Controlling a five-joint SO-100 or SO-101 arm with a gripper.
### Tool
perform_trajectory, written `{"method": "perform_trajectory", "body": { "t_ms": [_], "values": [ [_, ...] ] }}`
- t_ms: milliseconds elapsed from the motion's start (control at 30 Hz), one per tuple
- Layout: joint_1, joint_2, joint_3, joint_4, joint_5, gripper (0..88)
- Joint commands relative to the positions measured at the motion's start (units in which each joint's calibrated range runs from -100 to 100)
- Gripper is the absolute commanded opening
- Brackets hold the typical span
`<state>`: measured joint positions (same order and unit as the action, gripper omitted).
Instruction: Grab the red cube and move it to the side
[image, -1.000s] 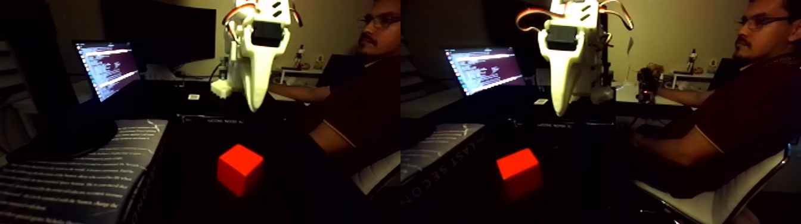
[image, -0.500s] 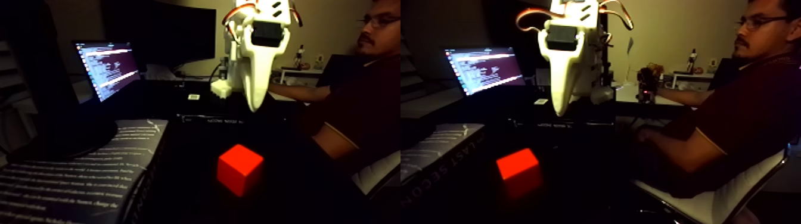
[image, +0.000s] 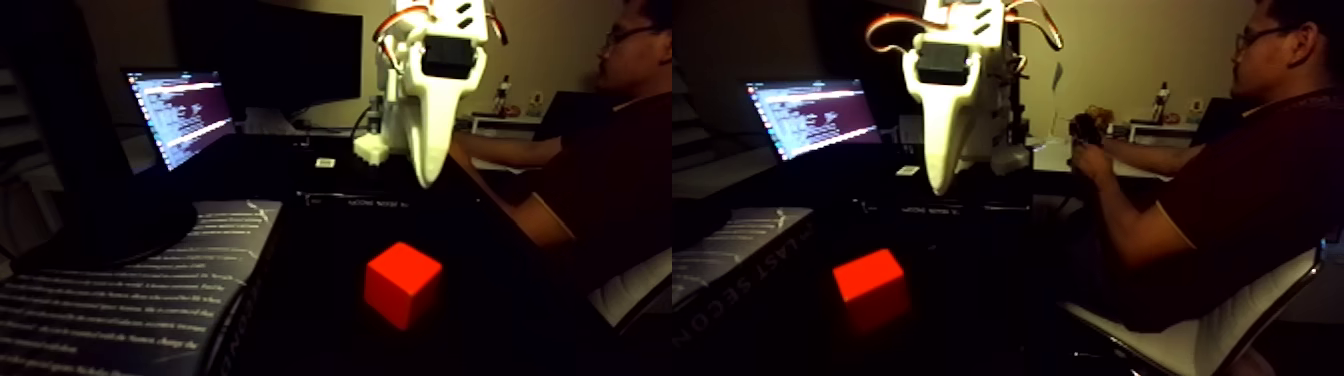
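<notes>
The cube (image: 402, 284) is a bright red-orange, plain and unmarked, on a table (image: 480, 320) that reads near black. The gripper (image: 428, 178) is white, with a black block set into its upper body and red-orange wires looped at the top. The laptop screen (image: 180, 115) glows purple-blue with pale lines of text. A dark book (image: 130, 300) carries rows of white print — the person's shirt (image: 1250, 190) is dark maroon, the wall (image: 560, 50) dull tan.
</notes>
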<state>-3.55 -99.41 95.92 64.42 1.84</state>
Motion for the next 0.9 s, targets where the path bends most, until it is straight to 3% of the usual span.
{"method": "perform_trajectory", "body": {
  "t_ms": [0, 733, 867],
  "values": [
    [0.1, 0.2, -0.7, 0.4, 0.2, 0.7],
    [-2.7, 0.3, -0.9, 0.3, 0.6, 0.8],
    [-2.2, 0.7, -0.9, -1.8, 6.7, 0.8]
  ]
}}
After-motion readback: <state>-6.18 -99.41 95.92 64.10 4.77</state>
